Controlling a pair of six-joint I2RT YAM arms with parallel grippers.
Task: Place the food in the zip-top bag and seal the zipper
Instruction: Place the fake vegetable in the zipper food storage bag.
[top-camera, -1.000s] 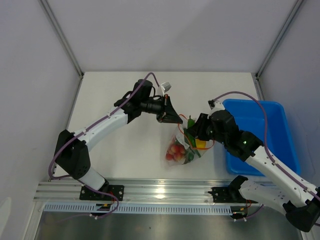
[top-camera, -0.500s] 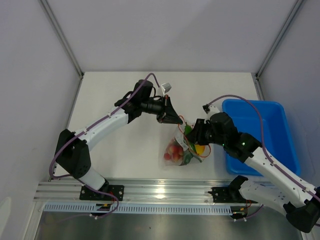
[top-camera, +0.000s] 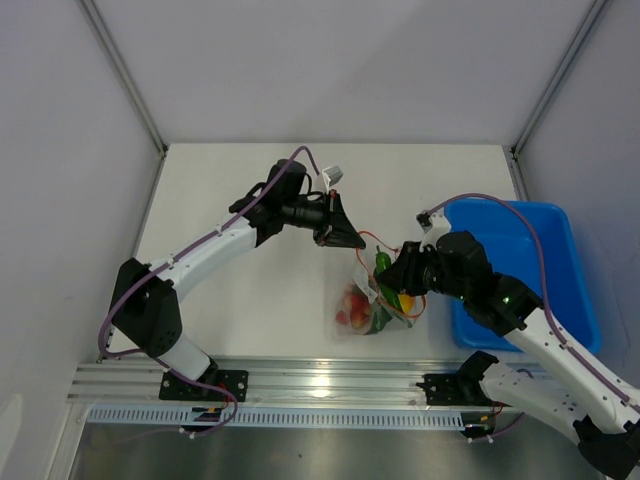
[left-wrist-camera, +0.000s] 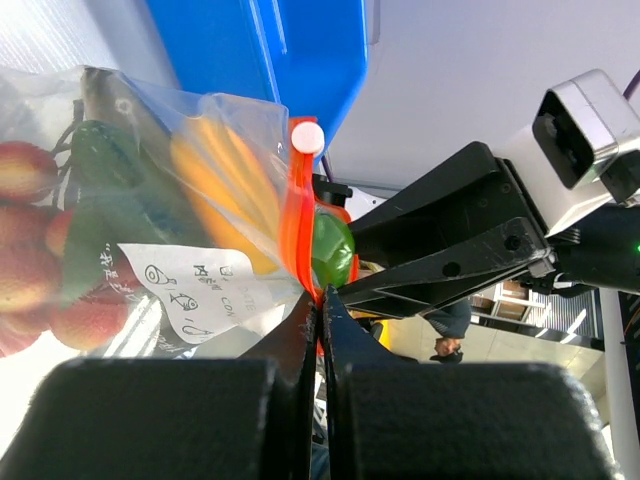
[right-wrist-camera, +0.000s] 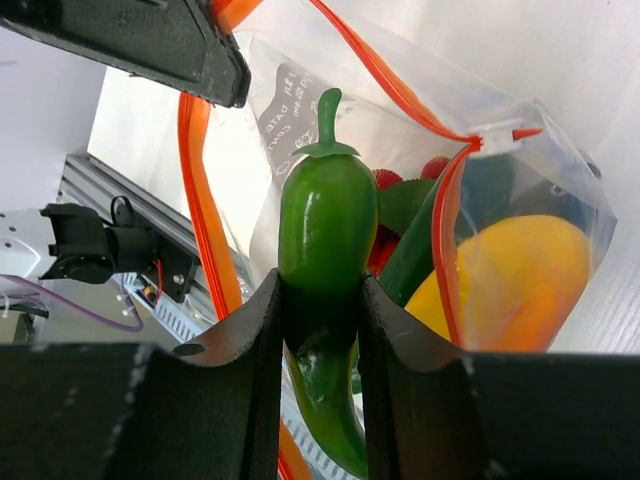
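**Top view:** we see the left gripper (top-camera: 343, 236) pinched shut on the zipper (top-camera: 372, 238). It holds up the mouth of the zip-top bag (top-camera: 356, 308), which hangs toward 5 o'clock from it. The right gripper (top-camera: 392, 282) clamps the long green pepper (top-camera: 381, 264) right at that mouth. The bag's belly lies at its 7 o'clock, so the right arm is the nearer 1.

**Left wrist view:** the left fingers meet on the orange strip at 6 o'clock. The green pepper (left-wrist-camera: 333, 250) sits just past the rim. The peaches (left-wrist-camera: 30, 250) and yellow-orange mango (left-wrist-camera: 225, 190) are already inside.

**Right wrist view:** the jaws grip the pepper (right-wrist-camera: 325, 250) mid-body. Its long axis runs 12 to 6, stem at 12, poking between the 2 orange strips (the open mouth). We judge the coming move to be a push along that axis, then a release.
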